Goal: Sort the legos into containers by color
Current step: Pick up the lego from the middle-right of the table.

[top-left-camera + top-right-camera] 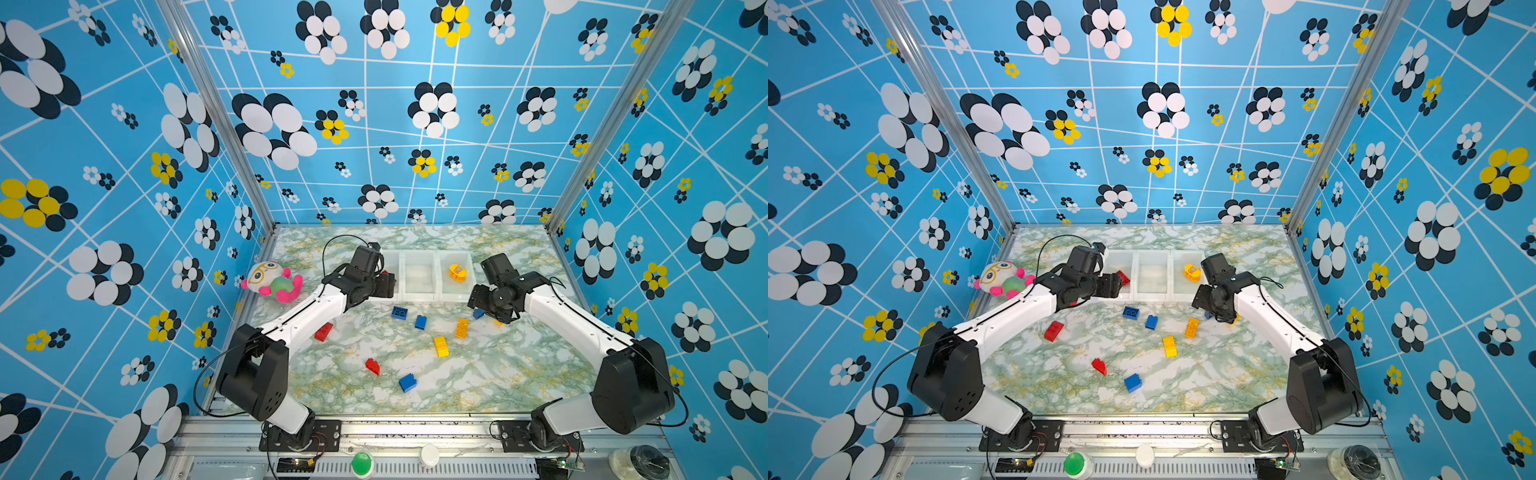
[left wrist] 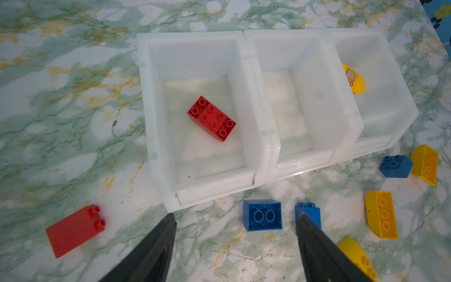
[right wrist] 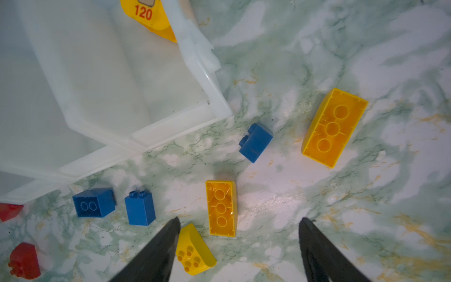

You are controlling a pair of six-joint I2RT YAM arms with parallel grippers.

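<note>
Three small white translucent plastic bins (image 2: pixel 244 102) stand side by side in a row at the far middle of the green-veined marble desk (image 1: pixel 478 374). A red studded rectangular brick (image 2: pixel 211 118) lies alone on the floor of the bin nearest the left arm. The middle bin holds nothing. A round yellow piece with a grey mark (image 1: pixel 457 272) sits in the bin nearest the right arm.

The other bricks lie loose on the desk in front of the bins: three blue blocks (image 1: pixel 399 312) (image 1: pixel 420 322) (image 1: pixel 407 382), two yellow-orange long bricks (image 1: pixel 461 328) (image 1: pixel 441 346) and two red ones (image 1: pixel 323 332) (image 1: pixel 372 366). The right wrist view adds a small blue block (image 3: pixel 255 142) and a large yellow brick lying studs down (image 3: pixel 334 127).

The left gripper (image 2: pixel 235 219) hovers over the near edge of the bin with the red brick, jaws spread, grasping nothing. The right gripper (image 3: pixel 240 224) hangs above the desk near the bin row's end, jaws likewise apart and empty, a yellow-orange brick between them.

A pink-and-green plush toy (image 1: pixel 272 282) lies at the desk's left edge, well apart from the bins.
</note>
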